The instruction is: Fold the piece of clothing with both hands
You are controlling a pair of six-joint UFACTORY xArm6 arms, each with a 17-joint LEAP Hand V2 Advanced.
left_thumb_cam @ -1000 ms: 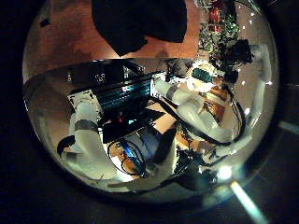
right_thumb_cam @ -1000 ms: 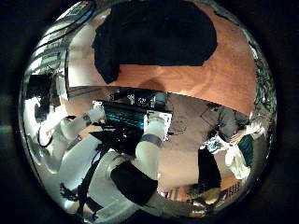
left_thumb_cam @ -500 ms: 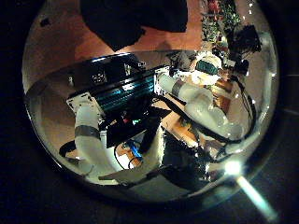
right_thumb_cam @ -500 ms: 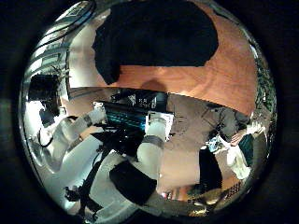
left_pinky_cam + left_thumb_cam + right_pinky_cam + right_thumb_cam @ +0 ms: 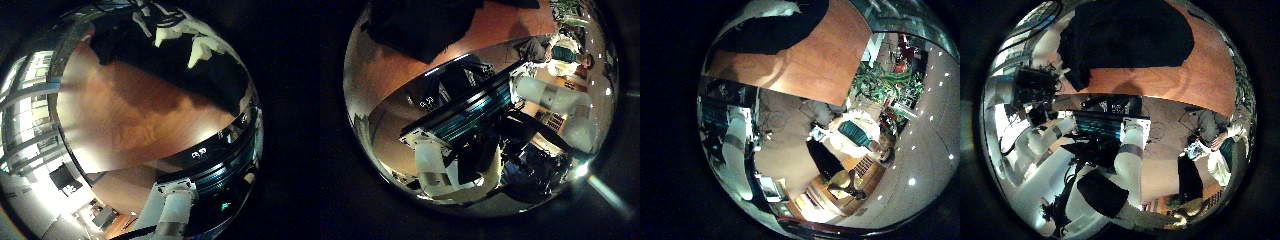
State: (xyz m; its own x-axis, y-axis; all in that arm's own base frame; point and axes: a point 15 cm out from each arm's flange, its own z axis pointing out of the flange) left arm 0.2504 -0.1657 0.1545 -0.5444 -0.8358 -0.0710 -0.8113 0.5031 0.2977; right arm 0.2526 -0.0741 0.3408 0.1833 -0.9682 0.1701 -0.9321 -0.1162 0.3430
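A dark piece of clothing [image 5: 1130, 35] lies spread flat on the wooden table [image 5: 1195, 85] in the right thumb side palm view. A hand [image 5: 1035, 85], away from this palm, hangs beside the clothing's edge there. The left little finger side palm view shows the clothing [image 5: 120, 45] on the table [image 5: 130, 110], with the left hand's own fingers [image 5: 190, 35] bent down over it and holding nothing. The clothing also shows in the left thumb side palm view [image 5: 420, 20] and in the right little finger side palm view [image 5: 770, 30].
The table's edge [image 5: 470, 55] runs below the clothing in the left thumb side palm view. Bare table [image 5: 815, 60] lies beside the clothing in the right little finger side palm view.
The left palm's camera has moved, and the clothing has slid to that view's edge. In the right thumb side view, a hand has come in beside the clothing. The clothing has not moved.
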